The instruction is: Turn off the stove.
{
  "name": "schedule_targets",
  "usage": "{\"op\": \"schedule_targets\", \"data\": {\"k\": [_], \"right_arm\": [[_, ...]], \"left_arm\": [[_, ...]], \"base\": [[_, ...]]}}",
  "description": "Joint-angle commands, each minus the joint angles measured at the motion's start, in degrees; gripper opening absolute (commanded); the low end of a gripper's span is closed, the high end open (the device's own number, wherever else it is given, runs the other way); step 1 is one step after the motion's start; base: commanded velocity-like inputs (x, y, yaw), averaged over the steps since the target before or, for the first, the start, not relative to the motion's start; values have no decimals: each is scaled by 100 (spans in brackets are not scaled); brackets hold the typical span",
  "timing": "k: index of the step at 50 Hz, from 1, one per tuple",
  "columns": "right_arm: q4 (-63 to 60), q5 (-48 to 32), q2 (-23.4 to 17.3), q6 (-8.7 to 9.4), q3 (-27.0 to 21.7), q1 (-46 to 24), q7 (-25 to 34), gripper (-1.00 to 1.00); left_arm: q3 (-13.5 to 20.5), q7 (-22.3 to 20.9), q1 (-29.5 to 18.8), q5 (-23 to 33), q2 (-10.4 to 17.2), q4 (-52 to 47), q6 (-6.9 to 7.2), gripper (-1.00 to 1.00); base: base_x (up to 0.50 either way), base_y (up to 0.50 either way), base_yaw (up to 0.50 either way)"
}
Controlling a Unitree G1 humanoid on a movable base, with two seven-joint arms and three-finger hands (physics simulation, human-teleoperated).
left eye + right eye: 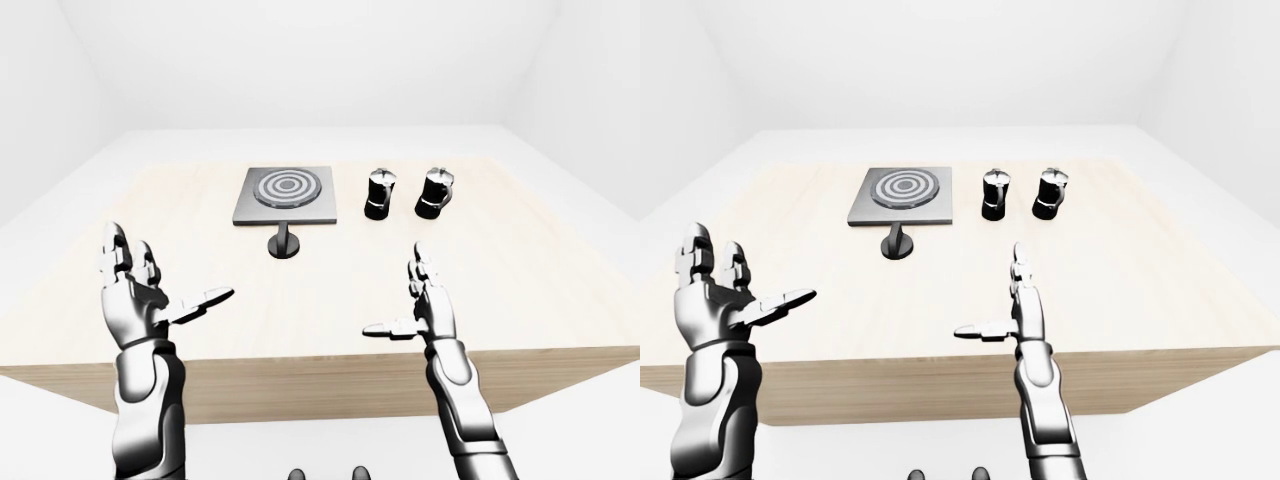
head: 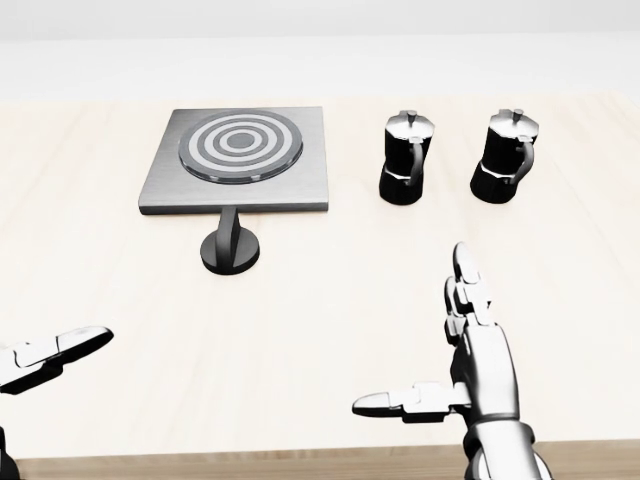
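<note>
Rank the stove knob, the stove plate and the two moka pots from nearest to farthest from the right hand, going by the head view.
From the right hand:
1. Left moka pot, up and slightly left of the hand; right moka pot, straight up from it. Too close to call.
2. Stove knob, up and well to the left; close to the pots, so hedged.
3. Stove plate, upper left, beyond the knob.
</note>
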Motion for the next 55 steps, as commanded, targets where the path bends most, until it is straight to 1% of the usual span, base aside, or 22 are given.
{"op": "schedule_targets", "data": {"k": [1, 3, 6, 7, 9, 12, 14, 16, 17, 19, 20, 21, 24, 26, 27, 28, 29, 30, 31, 32, 34, 55], "right_arm": [[-5, -176, 25, 13, 66, 43, -90, 100], [74, -167, 17, -8, 48, 0, -90, 100], [-15, -188, 31, 86, 73, 4, -108, 100], [189, -174, 6, -36, 38, -75, -98, 100], [244, -173, 2, -68, 32, -96, -92, 100], [314, -193, -5, -123, 25, -104, -98, 100], [300, -203, 0, -120, 25, -92, -111, 100], [171, -231, 20, -59, 59, -31, -129, 100], [167, -231, 20, -57, 61, -29, -129, 100], [-132, -291, 55, 117, 140, 89, -145, 100], [-261, -291, 67, 177, 172, 134, -131, 100], [-306, -298, 70, 210, 184, 145, -135, 100], [-398, -284, 80, 291, 223, 157, -103, 100], [-477, -322, 81, 380, 248, 164, -110, 100], [-584, -327, 82, 453, 258, 193, -105, 100], [-618, -330, 83, 472, 264, 204, -103, 100], [-632, -348, 83, 513, 268, 199, -112, 100], [-623, -381, 77, 567, 275, 185, -120, 100], [-613, -405, 75, 622, 283, 160, -118, 100], [-602, -475, 68, 712, 298, 141, -137, 100], [-551, -486, 73, 706, 291, 115, -139, 100], [-551, -492, 79, 705, 286, 115, -133, 100]], "left_arm": [[874, 361, 855, 93, -339, -591, 127, 100], [1052, 485, 948, 91, -415, -678, 127, 100], [1292, 599, 1010, -66, -482, -660, 127, 100], [1386, 606, 1037, -129, -478, -644, 127, 100], [1418, 674, 1072, -40, -496, -658, 112, 100], [1549, 875, 1173, 131, -607, -625, -97, 100], [1578, 800, 1238, 83, -626, -627, -150, 100], [1683, 899, 1272, 238, -667, -433, -425, 100], [1684, 901, 1273, 241, -667, -428, -433, 100], [1776, 892, 1408, 215, -757, -387, -483, 100], [1838, 902, 1464, 278, -815, -307, -754, 100], [1888, 940, 1496, 301, -864, -287, -873, 100], [1891, 923, 1506, 349, -885, -241, -873, 100], [1886, 1063, 1447, 488, -862, -121, -873, 100], [1923, 1036, 1644, 372, -959, -546, -873, 100], [1939, 1024, 1639, 390, -975, -586, -775, 100], [1975, 1079, 1572, 382, -978, -546, -772, 100], [1963, 1082, 1547, 409, -969, -536, -784, 100], [1922, 1086, 1508, 433, -970, -547, -873, 100], [1872, 1060, 1484, 441, -961, -555, -873, 100], [1738, 970, 1471, 507, -927, -618, -873, 100], [1730, 978, 1475, 504, -920, -617, -873, 100]], "base": [[0, 0, 0], [0, 0, 0], [0, 0, 0], [0, 0, 0], [0, 0, 0], [0, 0, 0], [0, 0, 0], [0, 0, 0], [0, 0, 0], [0, 0, 0], [0, 0, 0], [0, 0, 0], [0, 0, 0], [0, 0, 0], [0, 0, 0], [0, 0, 0], [0, 0, 0], [0, 0, 0], [0, 0, 0], [0, 0, 0], [0, 0, 0], [0, 0, 0]]}}
